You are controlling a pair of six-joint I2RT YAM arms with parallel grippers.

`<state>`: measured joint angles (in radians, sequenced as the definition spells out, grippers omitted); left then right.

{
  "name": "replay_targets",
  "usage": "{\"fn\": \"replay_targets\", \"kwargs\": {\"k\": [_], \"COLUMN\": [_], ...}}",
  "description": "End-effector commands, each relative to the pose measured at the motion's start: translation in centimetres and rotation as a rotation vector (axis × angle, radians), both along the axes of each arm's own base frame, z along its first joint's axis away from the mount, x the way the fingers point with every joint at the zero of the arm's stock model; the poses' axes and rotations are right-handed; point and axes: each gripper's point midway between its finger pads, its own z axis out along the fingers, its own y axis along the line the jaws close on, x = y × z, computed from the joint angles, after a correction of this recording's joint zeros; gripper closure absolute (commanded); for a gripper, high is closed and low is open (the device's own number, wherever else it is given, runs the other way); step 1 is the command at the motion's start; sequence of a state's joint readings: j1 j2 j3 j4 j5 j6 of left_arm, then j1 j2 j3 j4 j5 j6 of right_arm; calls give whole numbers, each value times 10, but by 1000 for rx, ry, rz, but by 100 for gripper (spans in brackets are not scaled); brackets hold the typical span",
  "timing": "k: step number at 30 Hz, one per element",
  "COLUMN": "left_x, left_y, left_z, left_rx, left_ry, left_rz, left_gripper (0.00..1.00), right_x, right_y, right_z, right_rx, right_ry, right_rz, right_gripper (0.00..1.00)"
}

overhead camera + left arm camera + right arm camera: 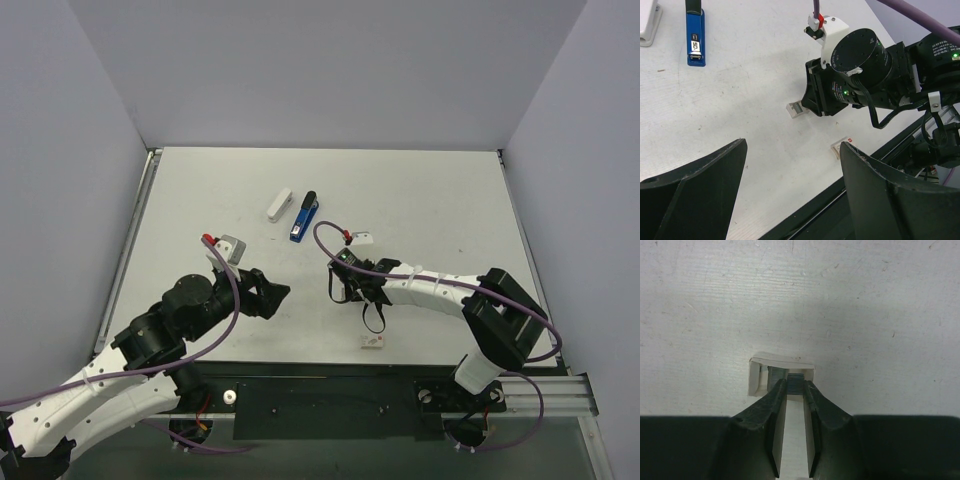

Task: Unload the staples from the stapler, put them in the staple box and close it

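The blue stapler (303, 218) lies flat at the table's middle back, also seen in the left wrist view as the stapler (695, 37), with no gripper near it. My right gripper (795, 386) points down into a small open white box (781, 371) on the table. Its two fingertips press either side of a grey strip of staples (796, 380) inside that box. From above, the right gripper (346, 290) stands in front of the stapler. The left gripper (792, 145) hangs wide open over bare table, holding nothing, left of the right one (272, 296).
A white oblong object (280, 205) lies just left of the stapler. A small white packet with a red mark (372, 342) sits near the table's front edge, by the black rail. The right arm's purple cable (325, 240) loops above the box.
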<state>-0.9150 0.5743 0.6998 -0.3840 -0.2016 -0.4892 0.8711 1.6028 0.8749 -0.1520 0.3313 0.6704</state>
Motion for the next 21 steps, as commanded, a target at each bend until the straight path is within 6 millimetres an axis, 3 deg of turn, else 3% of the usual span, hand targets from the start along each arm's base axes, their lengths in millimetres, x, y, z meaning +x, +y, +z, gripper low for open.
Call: {"fn": "replay_targets", "kwargs": {"k": [1,11,15,21], "left_x": [2,2,2,2], "left_y": [-5,-6,-6,-5], "left_z": [20,21,20,16], "left_rx": [-47,-50,-49,-41], "left_ry": [-47,-46,-45,-40], "left_rz": [-13,-15,-15,-13], "left_gripper": [14,14,14,14], "right_x": [6,6,3,-16], "right_y": [1,3,1,-19], "right_z": [2,9,28,39], "right_rx": [-1,23,61,75], "right_ry": [-9,-20,-58,-70], "right_rz": [-22,-17,-14,-8], "right_gripper": [82,80,78,73]}}
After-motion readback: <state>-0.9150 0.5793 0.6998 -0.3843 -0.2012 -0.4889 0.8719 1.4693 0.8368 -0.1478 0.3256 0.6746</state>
